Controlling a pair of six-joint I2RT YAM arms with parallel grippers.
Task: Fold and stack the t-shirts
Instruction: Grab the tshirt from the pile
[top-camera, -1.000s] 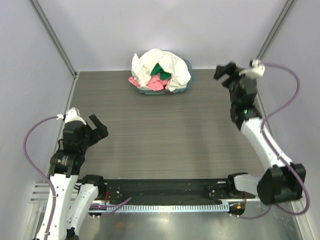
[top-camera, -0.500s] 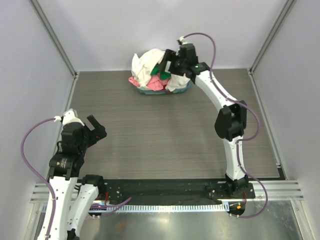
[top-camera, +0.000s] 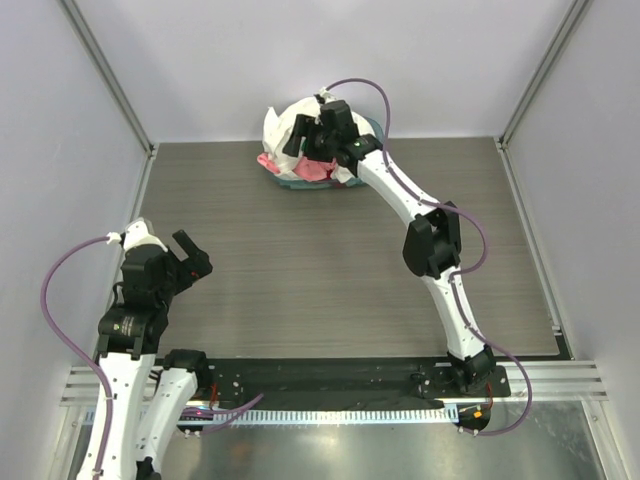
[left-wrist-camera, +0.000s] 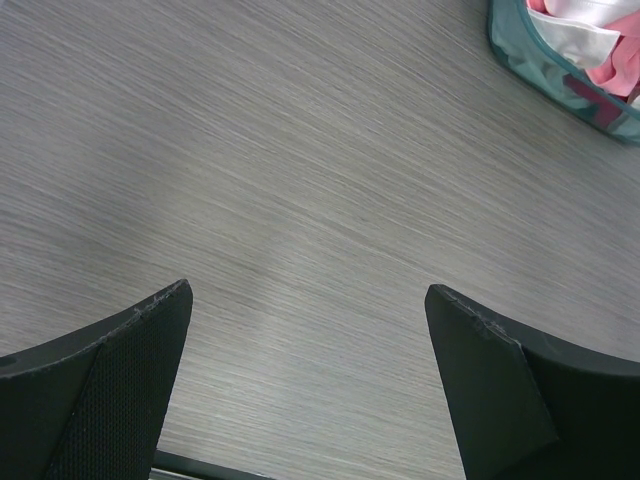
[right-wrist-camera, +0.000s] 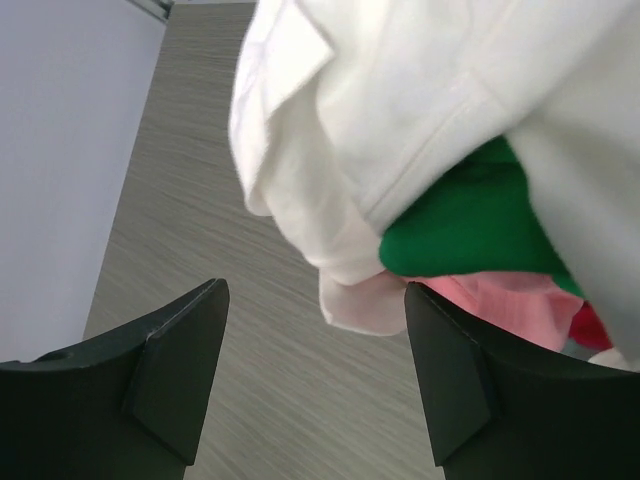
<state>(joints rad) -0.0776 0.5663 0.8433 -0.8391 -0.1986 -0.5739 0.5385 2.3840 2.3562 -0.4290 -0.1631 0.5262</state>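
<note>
A heap of t-shirts lies in the blue-grey basket (top-camera: 368, 128) at the back of the table. The large white shirt (top-camera: 283, 122) is on top; it fills the upper right wrist view (right-wrist-camera: 420, 110). Under it I see a green shirt (right-wrist-camera: 470, 225), a pink shirt (right-wrist-camera: 510, 300) and a bit of red (right-wrist-camera: 592, 328). My right gripper (top-camera: 303, 138) is open above the heap, with a white shirt flap between its jaws, untouched. My left gripper (top-camera: 192, 254) is open and empty over the table's left side. In the left wrist view the basket (left-wrist-camera: 545, 75) with pink and white cloth is at the top right.
Grey walls close the table on the left, back and right, with metal posts (top-camera: 105, 75) in the back corners. The arms' black base rail (top-camera: 330, 380) runs along the near edge.
My right arm has swung from the back right corner across to the basket, and its open gripper now hangs over the shirt heap. The left arm has barely moved.
</note>
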